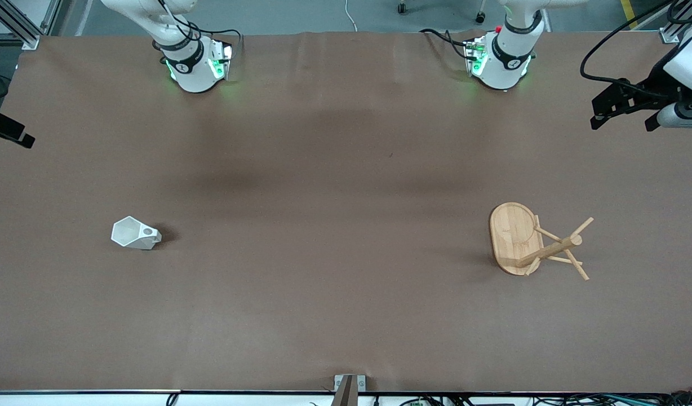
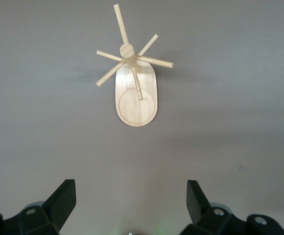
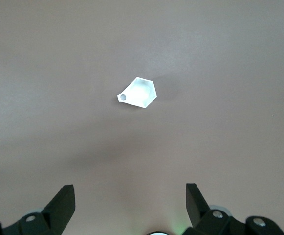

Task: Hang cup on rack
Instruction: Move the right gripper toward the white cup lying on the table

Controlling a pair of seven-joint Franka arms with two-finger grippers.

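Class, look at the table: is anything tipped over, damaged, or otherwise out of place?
One thing stands out. The rack stands upright toward the left arm's end, and the cup lies tipped over on its side toward the right arm's end. Nothing looks spilled or broken.

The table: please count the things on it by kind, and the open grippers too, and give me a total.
Cup, white, toward the right arm's end: 1
Rack, bamboo, toward the left arm's end: 1
Open grippers, left gripper and right gripper, both waiting, holding nothing: 2
Total: 4
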